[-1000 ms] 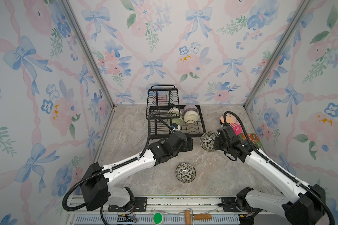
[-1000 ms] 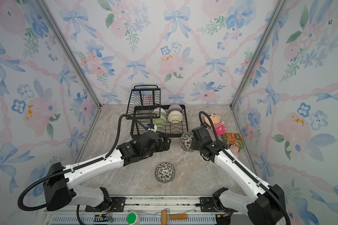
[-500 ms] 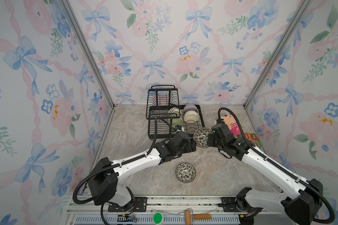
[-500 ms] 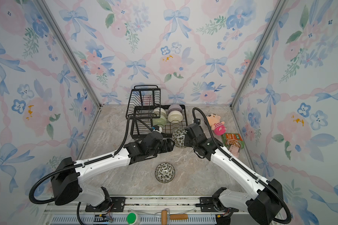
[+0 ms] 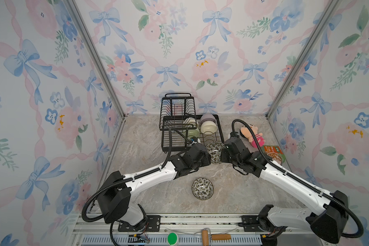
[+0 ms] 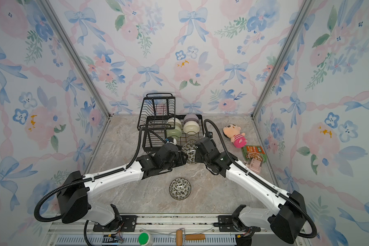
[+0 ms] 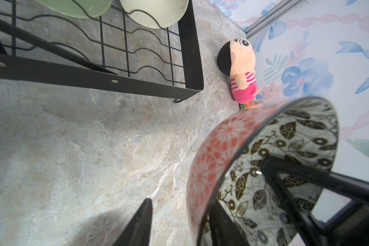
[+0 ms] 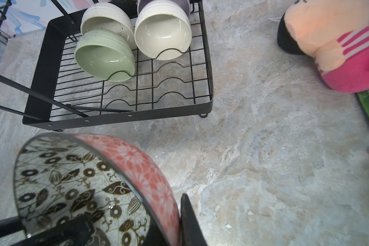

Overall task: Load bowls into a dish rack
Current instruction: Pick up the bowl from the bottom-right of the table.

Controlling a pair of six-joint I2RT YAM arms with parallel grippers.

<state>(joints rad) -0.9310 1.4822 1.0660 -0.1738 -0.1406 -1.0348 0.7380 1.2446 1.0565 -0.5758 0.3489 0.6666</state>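
A leaf-patterned bowl [image 5: 215,150] [image 6: 189,151] with a red outer wall [image 7: 217,144] hangs on edge above the table, just in front of the black wire dish rack [image 5: 172,145] [image 8: 115,121]. My right gripper [image 5: 222,155] [image 8: 175,213] is shut on its rim. My left gripper [image 5: 209,157] [image 7: 182,203] straddles the opposite rim, with one finger [image 7: 224,225] inside and the outer finger [image 7: 141,223] still apart from the wall. A second leaf-patterned bowl [image 5: 202,188] stands upright on the table near the front. The rack holds two cream bowls [image 8: 162,36], a pale green one [image 8: 104,57] and a lavender one [image 5: 208,117].
A plush doll [image 5: 252,134] lies right of the rack, with a green food packet [image 5: 273,153] and a pink item [image 6: 255,165] nearer the right wall. A raised wire basket [image 5: 177,106] stands at the rack's back left. A wooden-handled tool [image 5: 215,236] lies on the front rail.
My right arm carried the leaf-patterned bowl leftward, in front of the rack. My left gripper moved onto the bowl's rim and its jaws narrowed around it.
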